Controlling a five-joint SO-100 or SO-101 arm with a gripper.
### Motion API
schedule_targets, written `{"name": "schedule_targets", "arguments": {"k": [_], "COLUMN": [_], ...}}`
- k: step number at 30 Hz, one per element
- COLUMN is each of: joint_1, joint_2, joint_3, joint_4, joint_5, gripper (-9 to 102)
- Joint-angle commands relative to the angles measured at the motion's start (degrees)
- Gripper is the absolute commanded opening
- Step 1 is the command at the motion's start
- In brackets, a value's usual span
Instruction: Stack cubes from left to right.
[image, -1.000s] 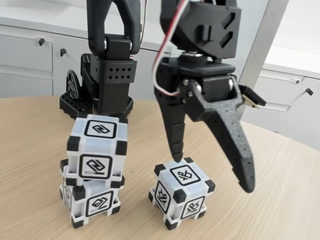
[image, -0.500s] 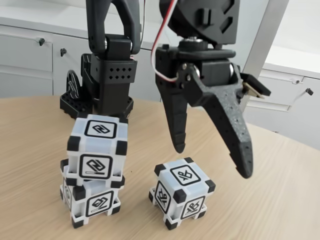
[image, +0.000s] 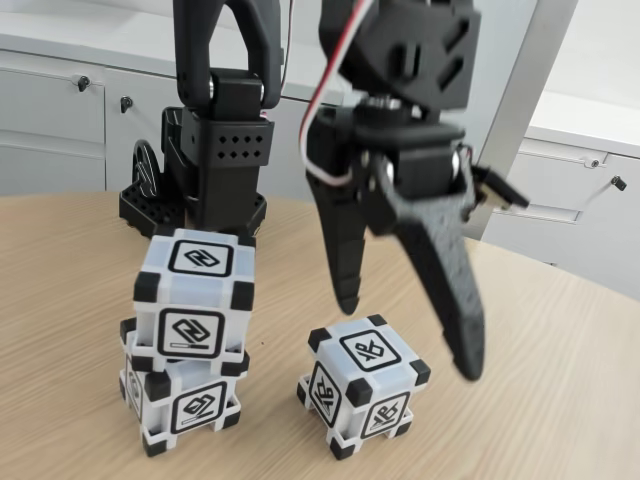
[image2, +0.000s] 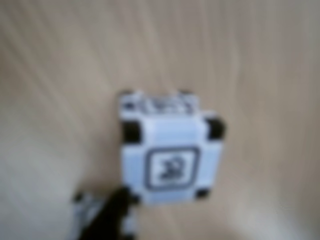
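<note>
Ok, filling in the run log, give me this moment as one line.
claw: open, empty, above single cube | stack: two cubes, at fixed-view left | third cube: on table, unstacked

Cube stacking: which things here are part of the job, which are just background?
Job: stacked top cube; bottom cube; loose cube, on the table; open gripper above it.
Background: arm base; cabinets; metal post.
</note>
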Motion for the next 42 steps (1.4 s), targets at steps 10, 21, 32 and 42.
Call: {"name": "schedule_targets", "arguments": {"k": [10,21,32,42], "joint_1": [-0.09,-0.09,-0.09,-0.09], "joint_2": [-2.55,-10.90,-11.16,-11.07], "joint_3": [-1.76,-2.55,-2.64,-2.46], "joint_4": [-0.26,-0.62,-0.62,0.18], "joint_5": [-0.62,-2.81,0.00,4.66], "gripper": [43,42,31,25]}}
